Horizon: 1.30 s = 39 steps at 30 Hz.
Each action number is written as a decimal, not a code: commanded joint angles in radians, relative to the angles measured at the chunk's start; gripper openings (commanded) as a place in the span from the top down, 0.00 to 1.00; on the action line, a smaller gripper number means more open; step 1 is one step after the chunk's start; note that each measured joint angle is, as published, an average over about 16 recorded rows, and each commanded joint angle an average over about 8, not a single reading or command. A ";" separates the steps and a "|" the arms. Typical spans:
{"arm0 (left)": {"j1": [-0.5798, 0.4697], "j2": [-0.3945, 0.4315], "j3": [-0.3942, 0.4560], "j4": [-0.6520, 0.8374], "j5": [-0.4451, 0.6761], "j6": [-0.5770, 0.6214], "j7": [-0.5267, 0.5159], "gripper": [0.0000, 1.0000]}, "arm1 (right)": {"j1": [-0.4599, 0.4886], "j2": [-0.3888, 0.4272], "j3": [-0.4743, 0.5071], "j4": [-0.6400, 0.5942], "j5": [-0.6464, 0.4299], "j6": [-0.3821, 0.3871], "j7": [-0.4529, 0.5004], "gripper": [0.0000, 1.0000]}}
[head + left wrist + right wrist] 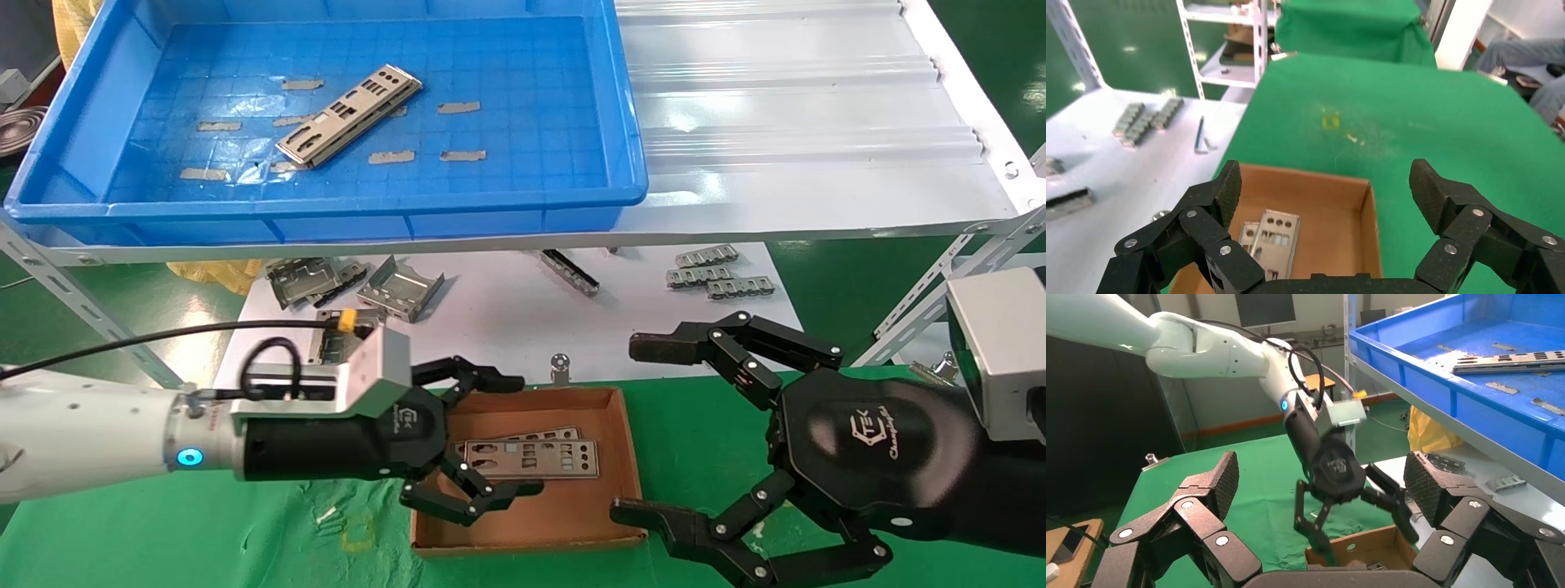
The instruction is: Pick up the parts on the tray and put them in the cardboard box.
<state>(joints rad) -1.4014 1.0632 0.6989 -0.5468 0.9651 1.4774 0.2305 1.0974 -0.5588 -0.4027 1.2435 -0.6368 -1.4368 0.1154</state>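
Brown and low-walled, the small square cardboard box (pixel 539 474) sits on green cloth (pixel 245 531) with a white table just beyond its far side, and two thin silver punched metal plates (pixel 527 456) lie flat inside it. Above the box, another such plate (pixel 350 116) rests alone in the large bright-blue plastic tray (pixel 621 147) on the white ribbed shelf (pixel 801 122). The left gripper (pixel 511 437) reaches level over the box's near side, fingers spread and empty, while the right gripper (pixel 645 429) hangs just beside the box's right-hand wall, likewise spread and empty.

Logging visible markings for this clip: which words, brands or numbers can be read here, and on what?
"TEK": logo on the black housing of the right tool, open beside the small brown cardboard box; the script line beneath is too blurred to read.
A like logo on the open left tool above that box: too small to read.
Long silver punched metal plates and large blue plastic tray: no text.
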 commanded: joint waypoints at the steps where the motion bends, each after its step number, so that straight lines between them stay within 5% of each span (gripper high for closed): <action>1: 0.014 -0.019 -0.018 -0.031 -0.010 0.001 -0.018 0.00 | 0.000 0.000 0.000 0.000 0.000 0.000 0.000 0.00; 39: 0.276 -0.381 -0.354 -0.622 -0.198 0.015 -0.353 0.00 | 0.000 0.000 0.000 0.000 0.000 0.000 0.000 0.00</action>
<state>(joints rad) -1.1258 0.6821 0.3454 -1.1685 0.7674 1.4928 -0.1221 1.0975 -0.5588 -0.4028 1.2435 -0.6368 -1.4368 0.1153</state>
